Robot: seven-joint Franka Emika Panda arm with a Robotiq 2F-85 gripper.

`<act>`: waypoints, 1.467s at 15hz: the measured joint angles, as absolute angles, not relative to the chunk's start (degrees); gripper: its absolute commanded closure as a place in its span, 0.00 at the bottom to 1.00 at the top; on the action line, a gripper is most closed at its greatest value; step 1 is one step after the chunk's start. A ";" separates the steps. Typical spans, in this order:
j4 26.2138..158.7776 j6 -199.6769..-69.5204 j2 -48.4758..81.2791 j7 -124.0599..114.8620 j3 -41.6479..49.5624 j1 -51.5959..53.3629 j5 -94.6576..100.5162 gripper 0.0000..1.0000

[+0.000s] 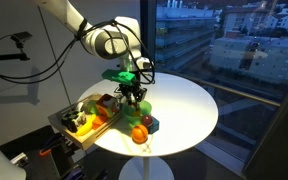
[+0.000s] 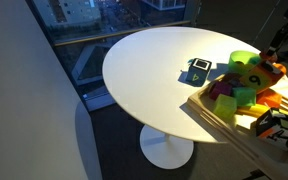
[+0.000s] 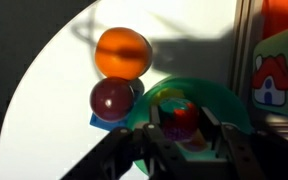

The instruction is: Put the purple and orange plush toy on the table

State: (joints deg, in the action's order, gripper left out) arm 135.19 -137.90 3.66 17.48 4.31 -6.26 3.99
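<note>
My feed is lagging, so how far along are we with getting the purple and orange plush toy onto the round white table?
Done: the gripper is shut on what looks like the purple and orange plush toy.
In hand: in the wrist view the toy hangs above the green bowl.
Left: carry it over a bare part of the round white table, lower it and release. It is not resting there yet.

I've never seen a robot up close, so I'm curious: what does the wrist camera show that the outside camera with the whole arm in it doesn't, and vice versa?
Only the wrist view: the purple and orange plush toy seen close up, pinched in the gripper, and a little house picture. Only the exterior view: the arm and the window. Both: the orange ball and the round white table.
</note>
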 measured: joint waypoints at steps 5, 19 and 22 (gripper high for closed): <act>137.94 -135.10 1.07 22.74 6.40 -6.92 3.66 0.81; 143.83 -136.91 1.80 33.30 8.94 -7.99 1.05 0.81; 144.72 -139.64 2.92 34.62 8.82 -7.99 0.08 0.81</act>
State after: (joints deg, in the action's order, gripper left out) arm 144.72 -139.64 2.92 34.62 8.82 -7.99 0.08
